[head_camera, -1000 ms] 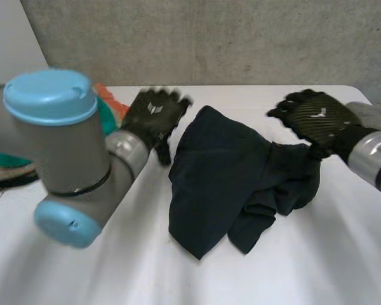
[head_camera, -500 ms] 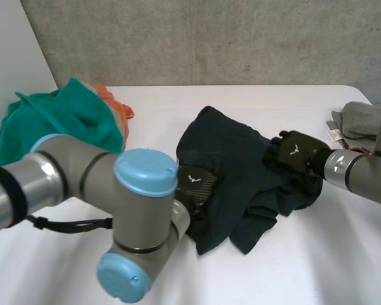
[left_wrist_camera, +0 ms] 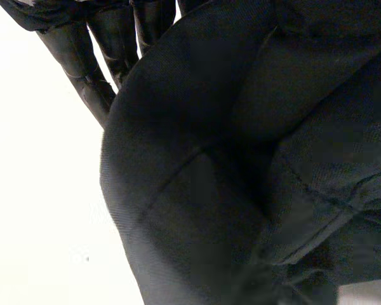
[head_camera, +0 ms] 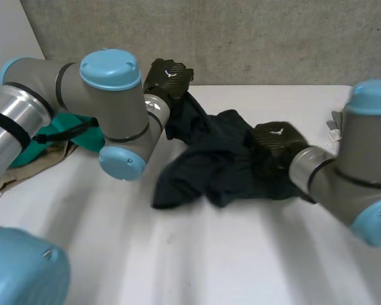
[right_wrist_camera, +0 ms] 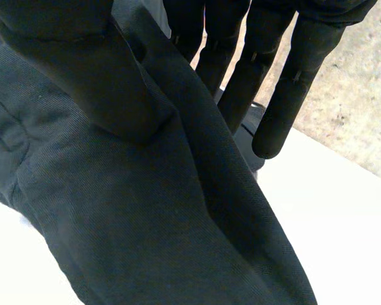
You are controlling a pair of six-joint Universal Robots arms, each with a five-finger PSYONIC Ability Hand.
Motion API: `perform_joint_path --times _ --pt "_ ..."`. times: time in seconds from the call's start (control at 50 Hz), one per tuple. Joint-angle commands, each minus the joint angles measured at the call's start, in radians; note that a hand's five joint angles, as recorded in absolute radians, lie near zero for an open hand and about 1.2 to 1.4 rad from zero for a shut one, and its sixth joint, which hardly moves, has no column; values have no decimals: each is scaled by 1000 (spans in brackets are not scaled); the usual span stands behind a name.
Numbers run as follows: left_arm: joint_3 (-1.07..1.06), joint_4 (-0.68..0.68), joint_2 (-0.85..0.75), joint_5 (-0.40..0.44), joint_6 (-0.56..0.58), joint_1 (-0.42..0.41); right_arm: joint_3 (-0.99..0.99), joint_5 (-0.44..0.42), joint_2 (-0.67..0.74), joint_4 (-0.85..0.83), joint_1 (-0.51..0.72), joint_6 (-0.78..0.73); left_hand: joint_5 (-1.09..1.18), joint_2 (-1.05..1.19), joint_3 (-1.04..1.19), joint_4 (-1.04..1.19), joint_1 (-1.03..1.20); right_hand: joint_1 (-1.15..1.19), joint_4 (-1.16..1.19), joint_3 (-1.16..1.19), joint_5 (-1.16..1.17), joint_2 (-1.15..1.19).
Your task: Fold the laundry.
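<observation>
Right now the dark garment (head_camera: 222, 166) is lying bunched on the white table (head_camera: 209, 260), stretching between the two hands. The left hand (head_camera: 168, 75) is sitting at the cloth's far end, where the fabric is rising off the table up to its palm. That hand is actually gripping the cloth, which is covering its palm side. The right hand (head_camera: 276, 141) is holding up the opposite end. Its thumb (right_wrist_camera: 76, 63) is pressing a fold against straight fingers (right_wrist_camera: 295, 82), so it is pinching the garment. The long axis is running from one palm to the other, with a loose lobe trailing on the table below the left hand. Both hands are on the cloth, so spreading it probably depends on drawing the two ends apart along that line.
</observation>
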Motion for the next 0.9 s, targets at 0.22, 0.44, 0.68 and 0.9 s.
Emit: perform_joint_path --times 0.22,0.44,0.68,0.9 --pt "-116 -119 132 11 -81 99 -89 186 25 2 117 -43 -998 -1014 -1009 -1017 -951 -865 -1014 -1005 -992 -983" --pt "-839 -53 612 49 -128 120 156 16 -219 123 -63 -289 -874 -891 -886 -894 -827 -833 -983 -973 -960 -951" --pt "-1066 24 521 178 -216 31 392 -211 -105 -140 -140 -451 -724 -740 -735 -743 -677 -674 -823 -814 -801 -792" --pt "-834 21 325 72 -211 -4 386 -159 21 -388 -94 -398 -833 -849 -844 -852 -786 -47 -196 -187 -174 -165"
